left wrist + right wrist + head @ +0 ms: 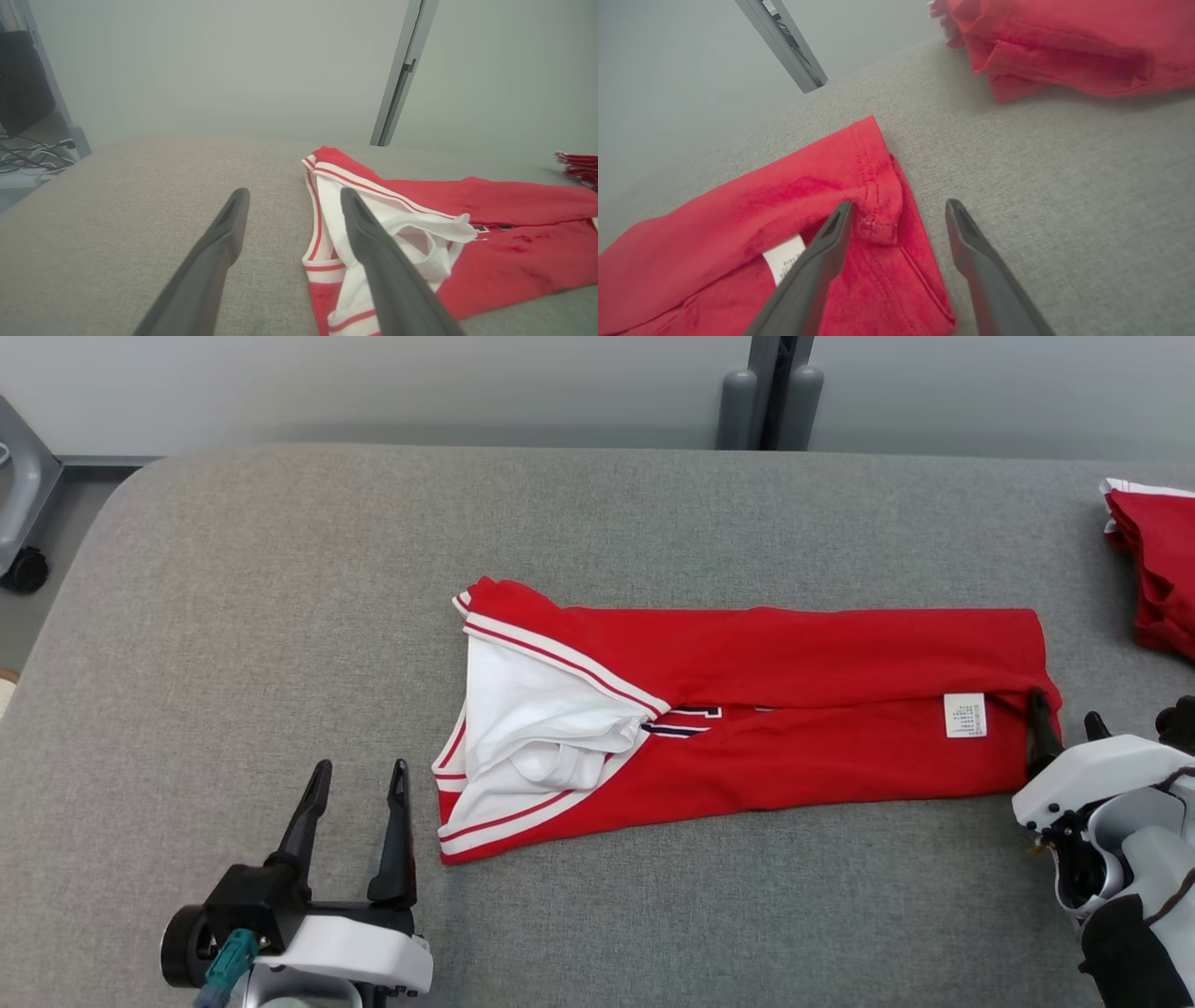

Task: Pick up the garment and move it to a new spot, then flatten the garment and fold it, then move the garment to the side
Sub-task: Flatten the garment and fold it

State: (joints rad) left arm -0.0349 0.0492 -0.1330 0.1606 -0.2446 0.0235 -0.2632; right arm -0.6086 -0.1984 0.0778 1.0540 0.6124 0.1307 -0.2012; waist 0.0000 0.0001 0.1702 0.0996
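Holding: nothing. The right gripper (1064, 709) has its fingers spread, one resting on the garment's (794, 653) hem corner and the other just off it.
Left gripper (362, 767): fingers apart and empty, just beside the garment's collar end.
Garment: lies flat on the grey table (280, 569).
Progress: it looks flattened and folded lengthwise into a long band. The crosswise fold and the move aside are likely left.
Materials: soft red knit, stitched hem, white ribbed striped trim, white care label (965, 715); coarse woven cover beneath.
Beyond the hem: another red cloth (1162, 569), bunched.
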